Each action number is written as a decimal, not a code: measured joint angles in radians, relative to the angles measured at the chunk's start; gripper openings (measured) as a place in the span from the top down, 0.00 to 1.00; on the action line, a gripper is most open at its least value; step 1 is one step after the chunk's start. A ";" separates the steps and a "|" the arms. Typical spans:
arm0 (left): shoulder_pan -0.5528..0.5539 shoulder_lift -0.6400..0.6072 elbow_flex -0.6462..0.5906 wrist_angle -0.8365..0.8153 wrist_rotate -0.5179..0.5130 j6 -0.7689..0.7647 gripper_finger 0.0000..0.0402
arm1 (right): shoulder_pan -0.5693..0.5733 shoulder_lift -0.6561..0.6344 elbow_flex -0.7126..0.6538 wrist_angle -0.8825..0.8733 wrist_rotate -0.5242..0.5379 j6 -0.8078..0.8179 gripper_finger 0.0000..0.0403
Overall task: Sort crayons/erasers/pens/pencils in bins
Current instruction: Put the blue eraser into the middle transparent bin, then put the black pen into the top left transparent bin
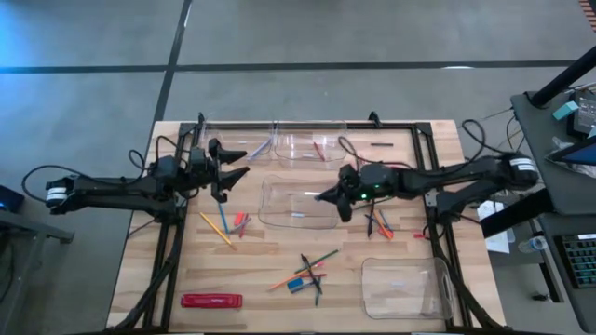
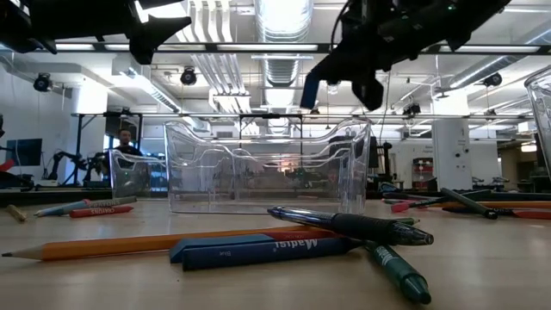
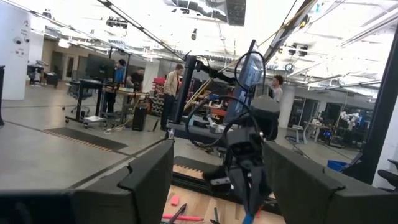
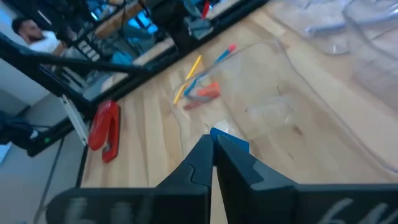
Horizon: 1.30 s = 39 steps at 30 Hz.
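Eraser [image 4: 229, 140] pinched in right end effector [image 4: 213, 146], above middle bin [image 1: 279, 216].

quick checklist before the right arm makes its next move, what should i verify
1. Right gripper jaws shut on the small blue piece: ok.
2. Right gripper above the centre bin, seen from above: ok.
3. Blue piece is an eraser rather than a crayon, so this bin suits it: cannot tell.
4. Left gripper open, empty, off to the side of the centre bin: ok.
5. Drop height over the bin floor: high.
6. Sorting finished: not ok, loose pencils and pens lie on the table.
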 joint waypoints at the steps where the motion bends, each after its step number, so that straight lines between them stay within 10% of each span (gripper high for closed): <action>1: 0.000 0.000 0.000 0.000 0.000 0.000 0.42 | 0.000 0.022 0.013 -0.001 -0.007 -0.002 0.98; 18: 0.000 0.004 0.000 0.000 0.000 0.002 0.42 | 0.000 0.112 0.150 -0.148 -0.132 -0.086 0.70; 32: 0.000 0.013 0.000 0.014 0.000 0.003 0.42 | 0.050 -0.133 0.128 -0.902 0.315 -0.005 0.69; 39: 0.000 0.015 0.000 0.020 0.000 -0.003 0.42 | 0.050 -0.189 -0.005 -0.947 0.355 0.215 0.70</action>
